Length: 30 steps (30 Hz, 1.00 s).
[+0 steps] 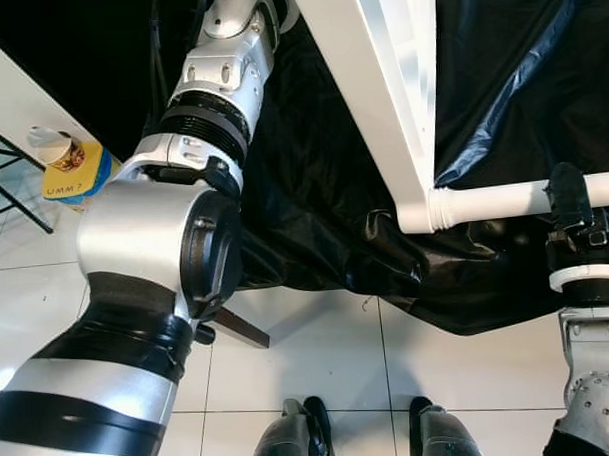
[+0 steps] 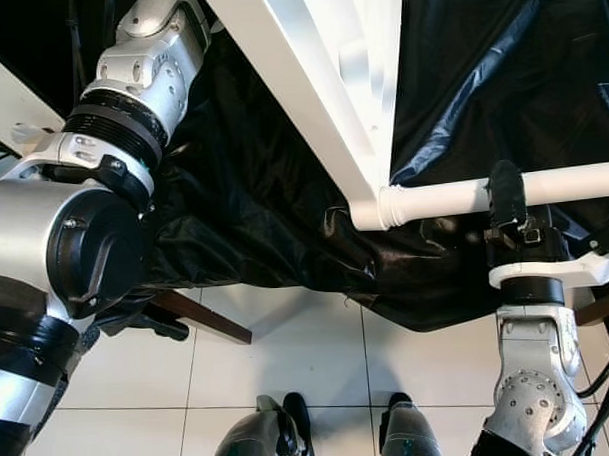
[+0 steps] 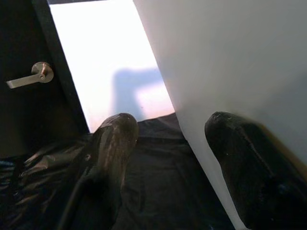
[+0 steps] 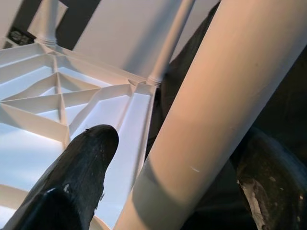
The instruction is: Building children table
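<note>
The white table leg (image 2: 453, 196) is between the open right gripper (image 2: 508, 196) jaws, its long axis running crosswise to them into the tabletop (image 2: 309, 78) corner. The left gripper (image 3: 168, 143) jaws stand released beside the tabletop's panel.

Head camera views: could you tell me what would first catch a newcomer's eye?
The white plastic children's table lies tipped over crumpled black plastic sheeting. The right claw is open around its round white leg, while the bulky silver left arm reaches up beside the tabletop.

White floor tiles (image 1: 309, 358), dark door (image 3: 29, 115), lever handle (image 3: 29, 76)
</note>
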### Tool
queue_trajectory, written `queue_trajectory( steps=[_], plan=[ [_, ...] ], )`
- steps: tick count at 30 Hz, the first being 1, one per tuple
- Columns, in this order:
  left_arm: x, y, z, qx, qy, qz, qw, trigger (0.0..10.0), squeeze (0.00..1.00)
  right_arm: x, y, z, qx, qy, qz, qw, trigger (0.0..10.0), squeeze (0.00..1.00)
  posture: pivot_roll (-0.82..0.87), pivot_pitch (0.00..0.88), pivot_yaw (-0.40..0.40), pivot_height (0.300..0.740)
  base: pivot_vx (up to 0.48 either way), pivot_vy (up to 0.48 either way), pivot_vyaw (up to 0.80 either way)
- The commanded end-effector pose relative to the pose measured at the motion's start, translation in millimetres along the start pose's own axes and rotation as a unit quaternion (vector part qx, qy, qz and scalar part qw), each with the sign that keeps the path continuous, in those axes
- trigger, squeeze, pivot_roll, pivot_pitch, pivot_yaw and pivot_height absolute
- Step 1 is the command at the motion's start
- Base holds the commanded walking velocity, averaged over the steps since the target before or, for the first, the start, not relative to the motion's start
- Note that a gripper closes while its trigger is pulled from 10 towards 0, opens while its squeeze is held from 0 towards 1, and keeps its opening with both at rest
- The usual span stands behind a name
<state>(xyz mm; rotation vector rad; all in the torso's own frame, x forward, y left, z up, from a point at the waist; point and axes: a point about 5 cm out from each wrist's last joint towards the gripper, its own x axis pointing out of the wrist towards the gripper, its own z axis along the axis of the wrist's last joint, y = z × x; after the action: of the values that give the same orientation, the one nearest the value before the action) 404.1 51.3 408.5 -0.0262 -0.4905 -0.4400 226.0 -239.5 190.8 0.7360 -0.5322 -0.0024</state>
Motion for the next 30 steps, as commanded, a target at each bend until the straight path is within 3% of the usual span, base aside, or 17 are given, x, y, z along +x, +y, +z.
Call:
queue_trajectory(
  steps=[1,3,7,12,14,15,16,17,18,20,21,22,23,25,26,29,30],
  plan=[
    [4.2,-18.6,7.0,0.016,-0.009,-0.069,0.997,10.0,0.0,-174.2,-36.9,-37.9,0.062,0.139,-0.248,0.957,10.0,0.0,-0.14,0.228,0.216,0.74,0.0,0.0,0.0],
    [4.6,-20.4,7.3,0.018,-0.009,-0.073,0.997,10.0,0.0,-178.6,-37.3,-38.8,0.073,0.135,-0.246,0.957,10.0,0.0,-0.14,0.228,0.218,0.74,0.0,0.0,0.0],
    [5.3,-24.3,7.3,0.022,-0.01,-0.077,0.997,10.0,0.0,-209.0,-49.3,-43.9,0.103,0.103,-0.29,0.946,10.0,0.0,-0.14,0.227,0.226,0.74,0.0,0.0,0.0],
    [5.3,-25.9,6.7,0.024,-0.009,-0.082,0.996,10.0,0.0,-226.5,-46.3,-46.9,0.07,0.09,-0.298,0.948,10.0,0.0,-0.15,0.227,0.239,0.74,0.0,0.0,0.0],
    [5.5,-27.8,6.1,0.022,-0.009,-0.085,0.996,10.0,0.0,-227.1,-46.1,-46.8,-0.026,0.097,-0.303,0.948,10.0,0.0,-0.17,0.227,0.252,0.74,0.0,0.0,0.0],
    [5.5,-27.8,6.1,0.022,-0.009,-0.085,0.996,10.0,0.0,-227.1,-46.1,-46.8,-0.026,0.097,-0.303,0.948,10.0,0.0,-0.17,0.227,0.252,0.74,0.0,0.0,0.0],
    [5.7,-29.0,5.9,0.021,-0.008,-0.086,0.996,10.0,0.0,-226.1,-49.2,-44.6,-0.077,0.089,-0.318,0.941,10.0,0.0,-0.17,0.227,0.253,0.74,0.0,0.0,0.0],
    [5.7,-29.0,5.9,0.021,-0.008,-0.086,0.996,10.0,0.0,-226.1,-49.2,-44.6,-0.077,0.089,-0.318,0.941,10.0,0.0,-0.17,0.227,0.253,0.74,0.0,0.0,0.0],
    [5.9,-30.3,5.6,0.02,-0.008,-0.088,0.996,10.0,0.0,-222.5,-52.5,-40.1,-0.132,0.08,-0.331,0.931,10.0,0.0,-0.17,0.229,0.261,0.74,0.0,0.0,0.0],
    [5.9,-30.3,5.6,0.02,-0.008,-0.088,0.996,10.0,0.0,-222.5,-52.5,-40.1,-0.132,0.08,-0.331,0.931,10.0,0.0,-0.17,0.229,0.261,0.74,0.0,0.0,0.0],
    [6.0,-32.3,4.5,0.019,-0.006,-0.09,0.996,10.0,0.0,-220.3,-58.9,-33.6,-0.199,0.061,-0.366,0.907,10.0,0.0,-0.18,0.23,0.271,0.74,0.0,0.0,0.0],
    [6.0,-32.3,4.5,0.019,-0.006,-0.09,0.996,10.0,0.0,-220.3,-58.9,-33.6,-0.199,0.061,-0.366,0.907,10.0,0.0,-0.18,0.23,0.271,0.74,0.0,0.0,0.0],
    [6.0,-34.2,3.1,0.019,-0.004,-0.092,0.996,10.0,0.0,-220.3,-61.6,-27.7,-0.247,0.032,-0.39,0.886,10.0,0.0,-0.18,0.229,0.277,0.74,0.0,0.0,0.0],
    [6.0,-34.2,3.1,0.019,-0.004,-0.092,0.996,10.0,0.0,-220.3,-61.6,-27.7,-0.247,0.032,-0.39,0.886,10.0,0.0,-0.18,0.229,0.277,0.74,0.0,0.0,0.0],
    [6.0,-35.9,1.9,0.021,-0.002,-0.095,0.995,10.0,0.0,-221.0,-61.2,-24.5,-0.283,0.007,-0.404,0.87,10.0,0.0,-0.19,0.23,0.285,0.74,0.0,0.0,0.0],
    [6.0,-37.4,0.8,0.023,0.0,-0.098,0.995,10.0,0.0,-222.5,-57.1,-23.1,-0.317,-0.014,-0.399,0.86,10.0,0.0,-0.19,0.229,0.291,0.74,0.0,0.0,0.0],
    [6.0,-38.9,0.1,0.025,0.001,-0.102,0.994,10.0,0.0,-216.0,-45.6,-19.1,-0.357,-0.041,-0.37,0.857,10.0,0.0,-0.19,0.229,0.302,0.74,0.0,0.0,0.0]
  ],
)
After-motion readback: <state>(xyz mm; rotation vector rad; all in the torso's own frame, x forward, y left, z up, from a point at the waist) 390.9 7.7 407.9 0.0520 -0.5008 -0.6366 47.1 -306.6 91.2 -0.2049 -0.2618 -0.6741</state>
